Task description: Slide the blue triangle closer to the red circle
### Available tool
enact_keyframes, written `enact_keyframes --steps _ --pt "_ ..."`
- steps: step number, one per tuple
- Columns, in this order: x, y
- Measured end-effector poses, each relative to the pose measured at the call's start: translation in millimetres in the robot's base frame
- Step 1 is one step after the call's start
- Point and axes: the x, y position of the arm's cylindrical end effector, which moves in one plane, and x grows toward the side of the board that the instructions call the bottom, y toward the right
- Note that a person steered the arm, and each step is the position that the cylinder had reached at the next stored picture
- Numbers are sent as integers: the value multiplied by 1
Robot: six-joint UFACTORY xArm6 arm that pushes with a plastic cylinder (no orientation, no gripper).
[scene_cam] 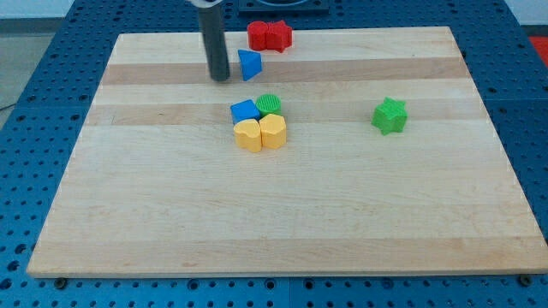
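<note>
Blue triangle [249, 65] and red circle [259, 36], near view's top.
Triangle is lying flat on counter [342, 214], just below the circle, slightly apart; circle is touching another red block's left side.

Blue triangle [249, 65], green star [390, 115], pale wooden board [342, 214]

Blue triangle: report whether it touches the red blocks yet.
Apart. The blue triangle sits below the red blocks, bare wood between; my tip at its left.

Smooth pale wood board [342, 214], matt.
</note>
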Motion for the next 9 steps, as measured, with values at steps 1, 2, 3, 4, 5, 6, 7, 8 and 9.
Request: enact_keyframes --steps 1,2,3,4,5,6,7,8,9 --pt "19 20" --pt "7 63" --pt "-22 64" --pt "-32 72" --pt "-11 70" --pt "-3 41" --pt "-3 16" --pt "-23 13" --pt "-38 30"
